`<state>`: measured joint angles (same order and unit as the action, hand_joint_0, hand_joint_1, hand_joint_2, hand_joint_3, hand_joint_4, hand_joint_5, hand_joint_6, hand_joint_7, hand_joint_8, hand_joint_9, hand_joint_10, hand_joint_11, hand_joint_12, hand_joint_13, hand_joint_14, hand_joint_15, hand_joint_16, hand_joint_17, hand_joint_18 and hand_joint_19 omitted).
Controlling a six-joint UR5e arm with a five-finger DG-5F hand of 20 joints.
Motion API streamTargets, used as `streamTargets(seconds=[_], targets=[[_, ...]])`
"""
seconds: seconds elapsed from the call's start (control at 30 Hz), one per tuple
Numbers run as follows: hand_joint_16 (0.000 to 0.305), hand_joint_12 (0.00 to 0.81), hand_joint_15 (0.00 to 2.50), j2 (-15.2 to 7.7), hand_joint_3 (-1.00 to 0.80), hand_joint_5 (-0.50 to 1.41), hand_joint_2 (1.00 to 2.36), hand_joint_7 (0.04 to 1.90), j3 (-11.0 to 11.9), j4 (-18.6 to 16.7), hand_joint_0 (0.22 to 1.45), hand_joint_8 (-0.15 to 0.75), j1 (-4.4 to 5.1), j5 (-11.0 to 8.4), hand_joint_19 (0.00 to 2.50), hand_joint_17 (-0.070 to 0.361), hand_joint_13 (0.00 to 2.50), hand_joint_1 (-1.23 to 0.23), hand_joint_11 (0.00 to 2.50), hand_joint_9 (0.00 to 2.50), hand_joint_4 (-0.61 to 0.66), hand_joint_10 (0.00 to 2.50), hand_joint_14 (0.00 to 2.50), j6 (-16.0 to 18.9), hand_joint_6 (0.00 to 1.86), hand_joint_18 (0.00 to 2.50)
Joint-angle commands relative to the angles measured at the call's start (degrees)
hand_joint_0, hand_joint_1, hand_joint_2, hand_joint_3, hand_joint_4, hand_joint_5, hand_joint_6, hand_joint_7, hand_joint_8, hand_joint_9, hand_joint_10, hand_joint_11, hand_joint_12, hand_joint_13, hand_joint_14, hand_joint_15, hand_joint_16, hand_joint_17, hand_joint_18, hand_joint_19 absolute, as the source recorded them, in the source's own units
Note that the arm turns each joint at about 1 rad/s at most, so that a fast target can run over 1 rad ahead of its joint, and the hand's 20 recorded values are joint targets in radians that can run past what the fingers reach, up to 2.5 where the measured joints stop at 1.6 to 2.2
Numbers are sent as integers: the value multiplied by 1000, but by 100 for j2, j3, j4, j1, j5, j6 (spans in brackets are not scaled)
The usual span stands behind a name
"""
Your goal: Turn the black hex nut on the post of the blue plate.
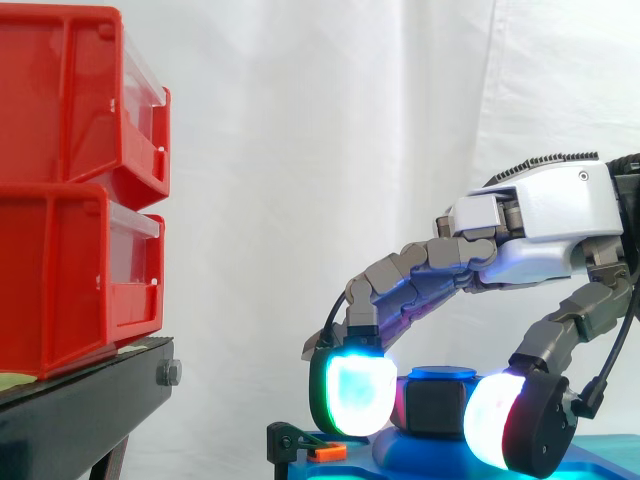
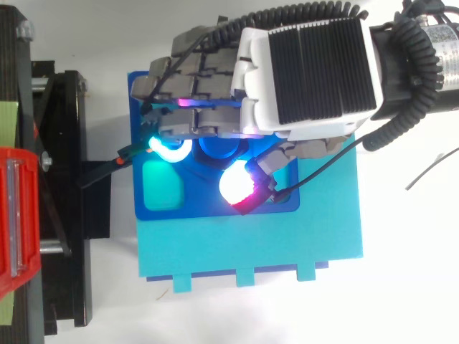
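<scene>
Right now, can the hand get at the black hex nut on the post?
Likely yes: the hand is curled round the black hex nut, its pads apparently against opposite sides, with nothing in between.

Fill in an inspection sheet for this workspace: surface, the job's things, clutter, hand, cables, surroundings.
Surface: a teal base lies on a white tabletop and carries the blue plate.
Job's things: the black hex nut sits on the blue post, upright on the plate.
Clutter: a small black bracket with an orange tab sits at the plate's left edge.
Hand: the hand reaches over the plate, fingers curled, with a cyan pad and a white pad against opposite sides of the nut.
Cables: a coiled black cable runs along the arm, and thin black ones run to the fingers.
Surroundings: red bins are stacked on a black stand, with a white curtain behind.
</scene>
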<state>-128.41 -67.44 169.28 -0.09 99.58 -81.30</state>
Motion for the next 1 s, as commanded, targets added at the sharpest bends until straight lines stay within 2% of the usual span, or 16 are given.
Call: streamTargets(seconds=[0.0,0.3,0.43,0.63,0.77,0.87,0.9,0.97], targets=[[39,324,130,0,-475,-182,1002,1098,-6,0,644,241,0,0,290,87,492,-719,0,410,211,0,5,0,501,456],[39,324,136,0,-484,-181,1001,1098,-6,0,631,242,0,0,292,87,491,-703,0,410,221,2,5,0,501,455],[41,337,139,0,-500,-188,1000,1087,-6,0,548,251,0,0,299,93,474,-667,0,384,241,0,5,0,501,447],[49,372,132,0,-500,-223,1000,919,12,-17,469,266,0,0,294,110,435,-626,0,342,236,0,5,18,502,434],[52,382,129,0,-500,-245,1000,819,240,35,442,267,44,17,288,116,417,-623,0,308,198,0,4,105,502,427],[53,387,121,9,-500,-254,1000,779,486,167,432,265,61,61,286,119,405,-623,0,291,186,0,4,132,502,419],[53,387,121,9,-500,-255,1000,775,627,308,431,266,70,88,286,119,405,-624,0,288,184,0,4,132,502,419],[53,390,124,9,-500,-258,1000,761,689,378,429,266,70,97,286,120,403,-625,0,281,180,0,4,132,502,419]])
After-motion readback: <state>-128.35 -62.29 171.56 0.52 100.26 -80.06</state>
